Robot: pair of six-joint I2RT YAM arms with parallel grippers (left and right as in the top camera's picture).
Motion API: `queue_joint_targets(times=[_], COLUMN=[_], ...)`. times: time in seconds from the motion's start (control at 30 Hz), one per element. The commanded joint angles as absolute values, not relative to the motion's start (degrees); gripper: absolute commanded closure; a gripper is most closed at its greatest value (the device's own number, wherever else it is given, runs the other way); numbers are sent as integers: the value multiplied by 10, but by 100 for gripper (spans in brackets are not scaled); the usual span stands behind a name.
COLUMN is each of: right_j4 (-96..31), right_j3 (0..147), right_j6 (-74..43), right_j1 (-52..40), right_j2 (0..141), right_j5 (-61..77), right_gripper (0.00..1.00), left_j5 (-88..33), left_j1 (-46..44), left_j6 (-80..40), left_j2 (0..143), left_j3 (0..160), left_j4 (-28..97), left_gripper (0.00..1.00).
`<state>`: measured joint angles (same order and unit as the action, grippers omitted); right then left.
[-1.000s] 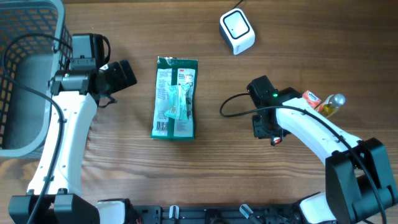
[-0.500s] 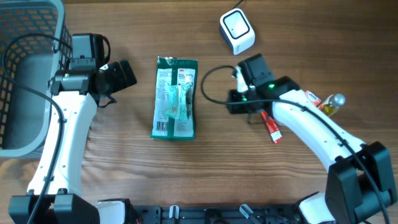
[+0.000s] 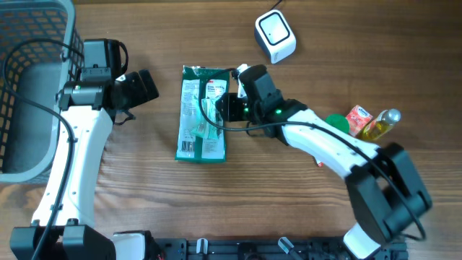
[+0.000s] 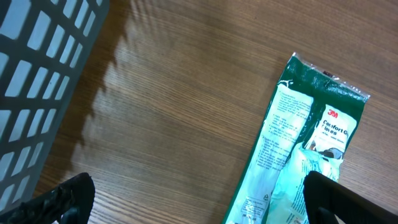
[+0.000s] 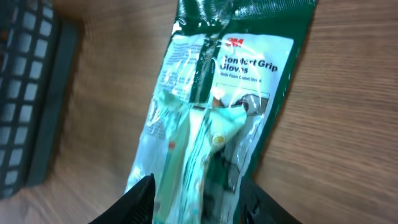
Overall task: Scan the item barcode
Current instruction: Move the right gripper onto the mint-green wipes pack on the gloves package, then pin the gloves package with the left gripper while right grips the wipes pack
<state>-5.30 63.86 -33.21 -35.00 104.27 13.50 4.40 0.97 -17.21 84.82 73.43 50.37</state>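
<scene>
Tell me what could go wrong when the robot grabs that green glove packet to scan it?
The glove packet lies flat and looks shiny, so the right gripper, open over it, might slide off or pinch only the thin film. Once lifted, the floppy packet could droop or twist, so its barcode may not face the white scanner.

Green glove packet (image 5: 217, 93): red "3M" logo, "Comfort Grip Gloves" beneath; remaining small print too blurred to read.
</scene>
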Motion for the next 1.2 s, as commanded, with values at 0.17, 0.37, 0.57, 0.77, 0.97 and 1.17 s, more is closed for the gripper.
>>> queue_joint_targets(times=[0.17, 0.37, 0.57, 0.77, 0.97, 1.17], right_j4=[1, 39, 38, 30, 28, 28], right_j3=[633, 633, 633, 633, 633, 633], right_j6=[-342, -340, -330, -330, -331, -338], right_j1=[-349, -346, -336, -316, -312, -313], right_j2=[1097, 1104, 1104, 1105, 1110, 1139], right_j5=[130, 142, 186, 219, 277, 307], right_gripper=[56, 57, 50, 50, 55, 66], left_j5=[55, -16, -107, -109, -131, -130], left_j1=[13, 12, -6, -44, -76, -124], left_j6=[-170, -189, -189, -189, -207, -217], left_j2=[845, 845, 867, 897, 903, 936], left_j3=[735, 735, 709, 659, 654, 633], left_j4=[459, 418, 455, 459, 460, 457], left_gripper=[0, 0, 31, 55, 74, 61])
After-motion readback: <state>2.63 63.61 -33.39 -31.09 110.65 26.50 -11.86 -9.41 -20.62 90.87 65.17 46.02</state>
